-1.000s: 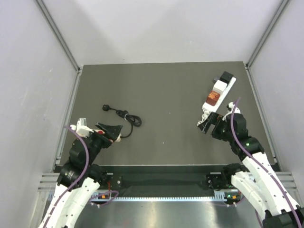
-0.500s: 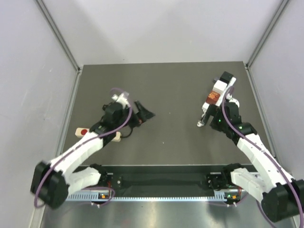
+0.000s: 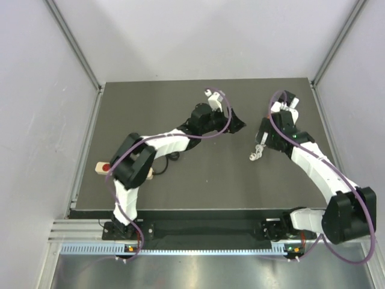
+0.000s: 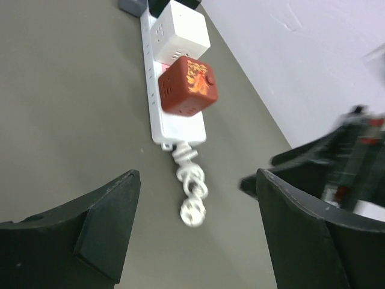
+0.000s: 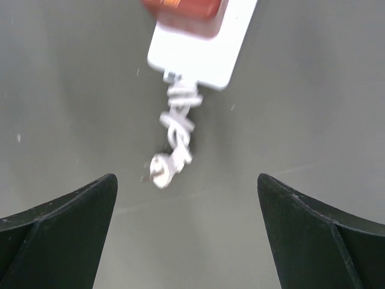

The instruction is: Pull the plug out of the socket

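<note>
Your table (image 3: 204, 180) is dark grey, and both arms reach out over its far half. The left arm (image 3: 162, 141) stretches across toward the right side, while the right arm (image 3: 313, 162) bends in over the socket (image 4: 177, 127). Your left gripper (image 3: 236, 123) has its jaws spread wide with nothing between them. From its wrist, the socket lies on the table straight ahead of the gap and runs away from the fingers. Your right gripper (image 5: 185, 177) is also wide and empty. It hangs above the socket's near end, which sits just ahead of its jaws. The red plug (image 4: 187, 86) is seated in the socket nearest the jaws. The white plug (image 4: 183, 33) is right behind it, with a small gap between them, and beyond that a dark piece is cut off by the frame edge. The cord (image 4: 192, 186) is short, white and knotted. It trails from the socket's near end back toward both gaps, and its tip lies slightly toward the right gripper's left finger. A black cable (image 3: 174, 156) peeks out under the left arm, well behind its jaws. The beige block (image 3: 102, 167) with a red spot lies further back still, near the table's left edge.
</note>
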You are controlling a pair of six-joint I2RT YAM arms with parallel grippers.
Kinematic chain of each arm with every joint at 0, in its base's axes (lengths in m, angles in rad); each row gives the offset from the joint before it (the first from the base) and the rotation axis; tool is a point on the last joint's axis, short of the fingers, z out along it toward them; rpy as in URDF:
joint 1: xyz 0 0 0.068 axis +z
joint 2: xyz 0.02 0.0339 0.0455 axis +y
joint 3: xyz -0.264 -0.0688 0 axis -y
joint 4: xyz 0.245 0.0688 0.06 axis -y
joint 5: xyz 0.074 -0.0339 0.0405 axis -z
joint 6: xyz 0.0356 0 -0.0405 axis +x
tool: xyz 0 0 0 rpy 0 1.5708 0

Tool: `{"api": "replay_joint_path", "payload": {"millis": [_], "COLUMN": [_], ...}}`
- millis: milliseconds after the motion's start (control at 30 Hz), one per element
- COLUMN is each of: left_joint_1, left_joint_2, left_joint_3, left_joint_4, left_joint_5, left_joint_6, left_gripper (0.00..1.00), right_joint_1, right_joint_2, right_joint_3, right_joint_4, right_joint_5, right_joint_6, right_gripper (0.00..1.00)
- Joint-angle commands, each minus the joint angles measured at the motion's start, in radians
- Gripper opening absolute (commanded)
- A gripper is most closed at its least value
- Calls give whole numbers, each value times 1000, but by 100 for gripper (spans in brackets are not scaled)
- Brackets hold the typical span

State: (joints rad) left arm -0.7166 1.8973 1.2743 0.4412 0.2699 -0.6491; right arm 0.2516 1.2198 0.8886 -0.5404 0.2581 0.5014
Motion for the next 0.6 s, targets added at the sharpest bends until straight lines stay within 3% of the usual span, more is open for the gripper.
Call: {"api": "replay_joint_path", "payload": {"millis": [0, 200, 367, 567], "left_joint_1": [2, 2, 16, 104], "left_joint_2": [140, 214, 143, 137], "left_joint_3": [118, 157, 36, 16], "left_joint_4": [194, 218, 211, 200], "left_joint_5": [127, 176, 184, 417], "left_joint_6": [-4, 61, 184, 212], "left_gripper": [81, 76, 75, 74], "right_joint_1": [-38, -81, -81, -80], "right_joint_2": [49, 90, 104, 122], "right_joint_3": [108, 105, 43, -63], "right_joint_4": [-32, 37, 141, 240], "right_joint_5": [95, 89, 14, -111], "right_joint_6": [-53, -26, -40, -96], "right_gripper": [100, 100, 100, 100]}}
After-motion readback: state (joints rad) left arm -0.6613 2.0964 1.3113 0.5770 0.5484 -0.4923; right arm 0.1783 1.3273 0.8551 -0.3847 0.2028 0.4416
